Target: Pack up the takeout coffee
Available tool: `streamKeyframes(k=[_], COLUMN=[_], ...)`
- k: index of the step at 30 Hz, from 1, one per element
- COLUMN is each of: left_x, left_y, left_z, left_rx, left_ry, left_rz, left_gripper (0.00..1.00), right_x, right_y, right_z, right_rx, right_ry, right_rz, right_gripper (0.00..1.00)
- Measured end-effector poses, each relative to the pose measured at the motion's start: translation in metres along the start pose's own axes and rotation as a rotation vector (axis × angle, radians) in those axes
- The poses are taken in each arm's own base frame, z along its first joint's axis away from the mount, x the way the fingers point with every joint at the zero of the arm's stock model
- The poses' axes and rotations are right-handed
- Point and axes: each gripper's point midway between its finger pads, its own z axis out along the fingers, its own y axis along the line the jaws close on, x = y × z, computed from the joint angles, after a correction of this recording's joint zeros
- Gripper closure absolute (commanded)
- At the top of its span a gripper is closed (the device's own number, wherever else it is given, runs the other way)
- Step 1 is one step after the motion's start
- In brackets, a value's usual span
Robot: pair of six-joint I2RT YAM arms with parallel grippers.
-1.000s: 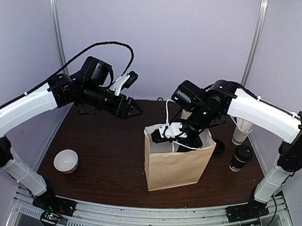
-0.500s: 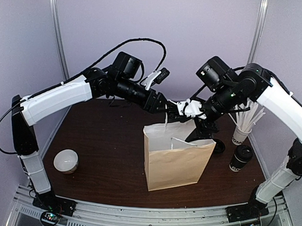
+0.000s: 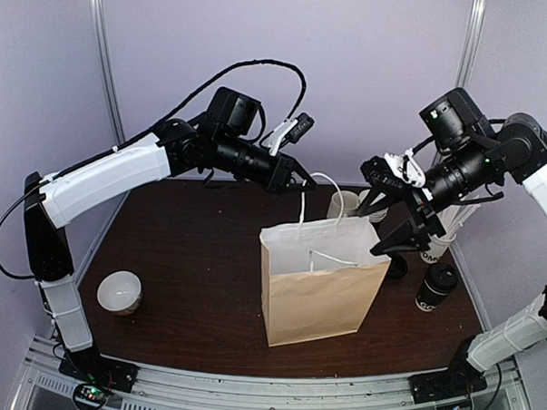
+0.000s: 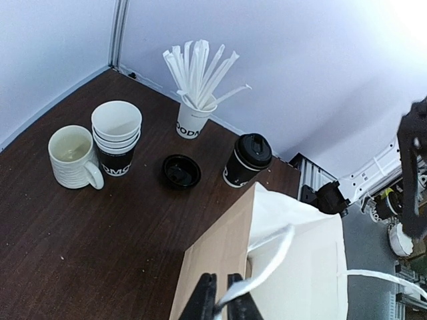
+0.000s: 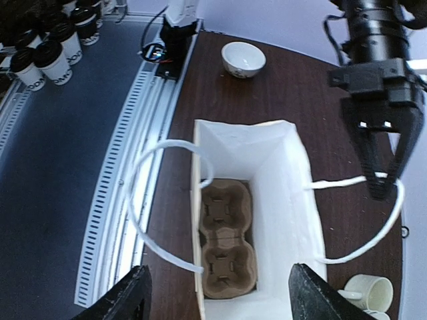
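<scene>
The takeout coffee (image 3: 436, 287), white with a black band and black lid, stands on the table right of the brown paper bag (image 3: 324, 289); the left wrist view has it (image 4: 247, 160) beyond the bag's rim. My left gripper (image 3: 304, 181) (image 4: 222, 307) is shut on the bag's rear white handle (image 4: 270, 257). Open and empty, my right gripper (image 3: 388, 219) (image 5: 219, 269) hangs above the bag's right end. Down in the bag (image 5: 293, 173) lies a cardboard cup carrier (image 5: 227, 243) with nothing in it.
Behind the bag are a white mug (image 4: 72, 157), a stack of paper cups (image 4: 117, 137), a loose black lid (image 4: 181, 171) and a cup of white sticks (image 4: 195, 120). A white bowl (image 3: 120, 292) sits front left.
My right gripper rose out of the bag and drew back to the right, still open. My left arm swung over to the bag and shut on the rear handle.
</scene>
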Motion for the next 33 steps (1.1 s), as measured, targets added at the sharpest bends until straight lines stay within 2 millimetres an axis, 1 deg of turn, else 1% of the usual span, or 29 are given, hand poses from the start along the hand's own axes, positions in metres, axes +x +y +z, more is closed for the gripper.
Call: streamKeyframes(k=[2, 4, 6, 7, 8, 9, 10, 11, 12, 13, 16, 18, 21, 25, 28, 30, 33], left_x=[-0.001, -0.002, -0.002, -0.002, -0.002, -0.001, -0.001, -0.001, -0.001, -0.001, -0.003, -0.008, -0.032, -0.066, -0.085, -0.090, -0.090], left_y=[0.000, 0.000, 0.001, 0.002, 0.003, 0.003, 0.004, 0.005, 0.006, 0.007, 0.011, 0.012, 0.009, -0.004, -0.010, -0.009, -0.005], left_z=[0.000, 0.000, 0.000, 0.000, 0.001, 0.001, 0.001, 0.001, 0.001, 0.000, -0.005, -0.011, -0.032, -0.071, -0.100, -0.111, -0.118], left_rx=[0.001, -0.001, -0.005, -0.009, -0.013, -0.016, -0.020, -0.023, -0.029, -0.037, -0.078, -0.112, -0.171, -0.231, -0.269, -0.294, -0.322], left_ry=[-0.004, -0.007, -0.010, -0.011, -0.011, -0.011, -0.010, -0.011, -0.011, -0.010, -0.002, -0.002, -0.046, -0.129, -0.191, -0.209, -0.209], left_rz=[-0.002, -0.005, -0.007, -0.010, -0.011, -0.012, -0.013, -0.012, -0.013, -0.012, -0.002, 0.016, 0.073, 0.148, 0.187, 0.201, 0.209], left_gripper=[1.00, 1.00, 1.00, 1.00, 1.00, 1.00, 1.00, 1.00, 1.00, 1.00, 1.00, 1.00, 1.00, 1.00, 1.00, 1.00, 1.00], right_x=[0.001, 0.007, 0.013, 0.016, 0.016, 0.016, 0.014, 0.012, 0.009, 0.005, -0.014, -0.028, -0.050, -0.076, -0.085, -0.086, -0.086], right_y=[0.026, 0.045, 0.056, 0.056, 0.054, 0.051, 0.047, 0.043, 0.037, 0.031, 0.011, -0.001, -0.017, -0.031, -0.036, -0.040, -0.045], right_z=[0.006, 0.017, 0.030, 0.034, 0.037, 0.039, 0.041, 0.042, 0.043, 0.045, 0.045, 0.042, 0.032, 0.017, 0.013, 0.015, 0.021], right_rx=[-0.079, -0.147, -0.193, -0.195, -0.189, -0.175, -0.161, -0.140, -0.120, -0.102, -0.041, 0.001, 0.065, 0.125, 0.147, 0.156, 0.159], right_ry=[-0.010, 0.010, 0.039, 0.050, 0.057, 0.060, 0.058, 0.057, 0.053, 0.050, 0.021, -0.005, -0.049, -0.113, -0.131, -0.131, -0.121], right_rz=[-0.014, -0.019, -0.005, 0.002, 0.011, 0.014, 0.015, 0.022, 0.027, 0.028, 0.026, 0.011, -0.019, -0.057, -0.069, -0.070, -0.067], right_gripper=[0.26, 0.26, 0.27, 0.29, 0.35, 0.45, 0.65, 0.79, 0.90, 0.99, 1.00, 1.00, 1.00, 1.00, 1.00, 1.00, 1.00])
